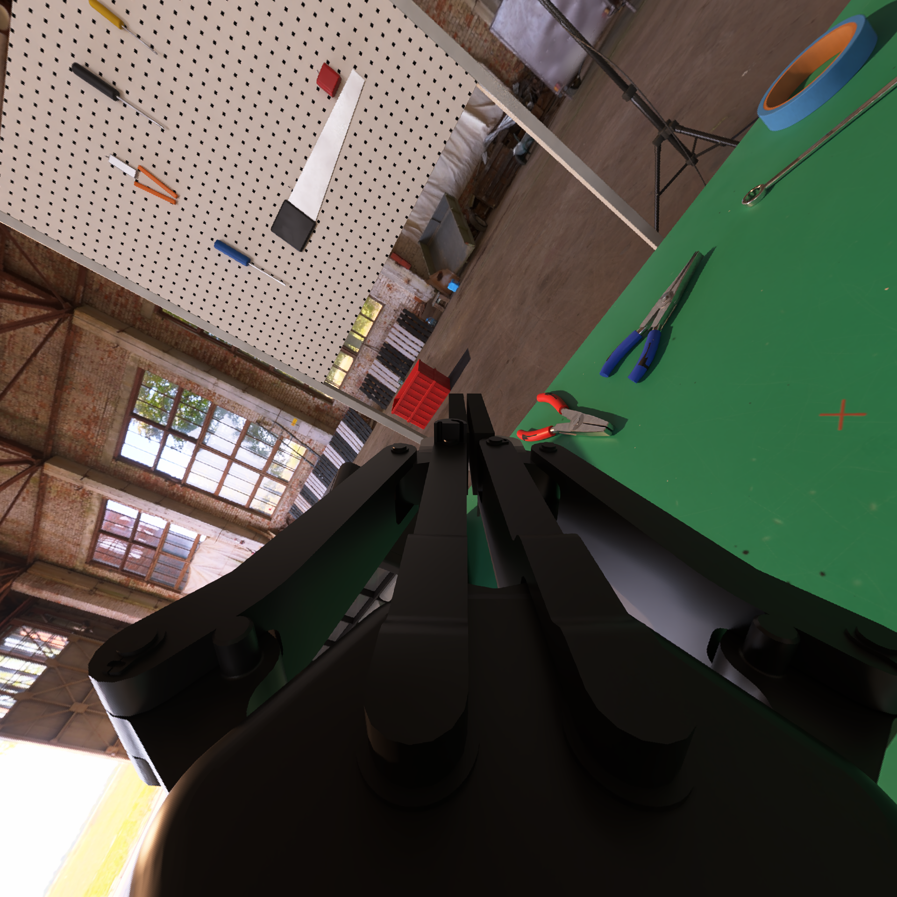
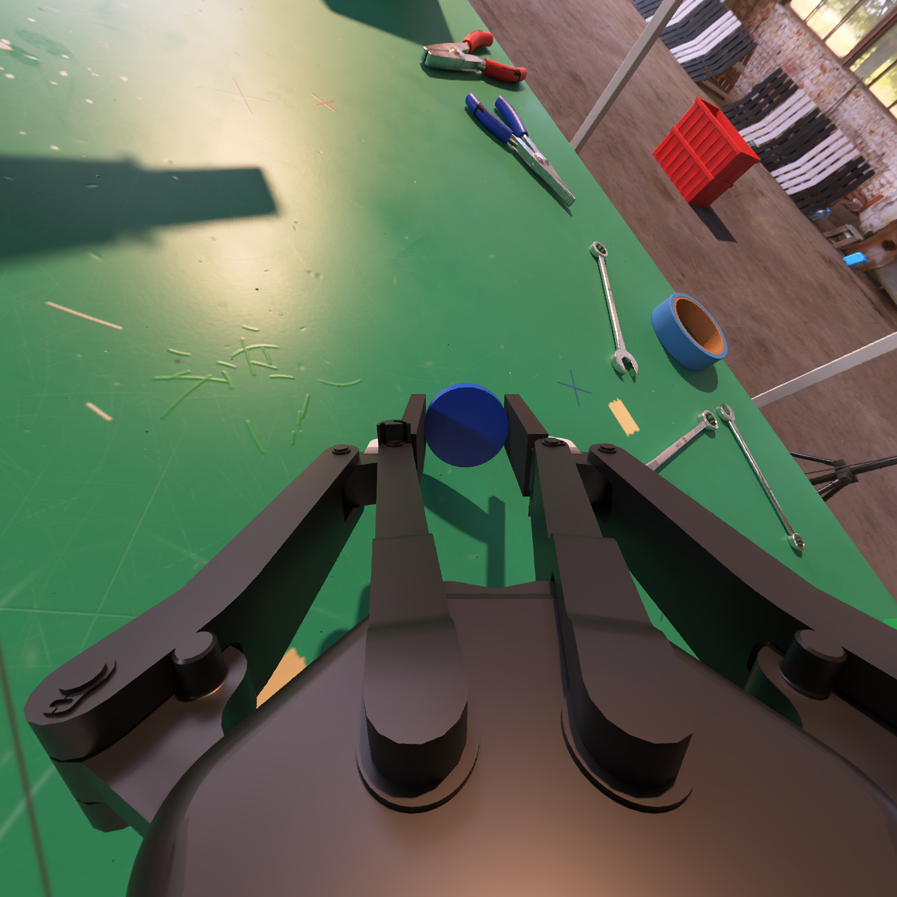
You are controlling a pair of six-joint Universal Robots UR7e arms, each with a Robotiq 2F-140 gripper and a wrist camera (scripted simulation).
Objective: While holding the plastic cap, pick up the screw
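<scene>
A green workbench (image 2: 242, 252) carried every loose tool. Above it, the right gripper (image 2: 466, 427) clamped a blue plastic cap (image 2: 465, 424) between its fingers, clear of the bench surface. The left gripper (image 1: 467, 412) hung over the bench with its fingers pressed together; whether they pinched the screw could not be told. Beyond the cap lay blue tape (image 2: 689, 332), blue-handled pliers (image 2: 517, 143) and red-handled pliers (image 2: 471, 57).

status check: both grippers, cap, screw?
Right gripper shut on round blue plastic cap, held above green table. Left gripper fingers nearly together, contents unclear. Screw not visible. Nothing obstructing.
</scene>
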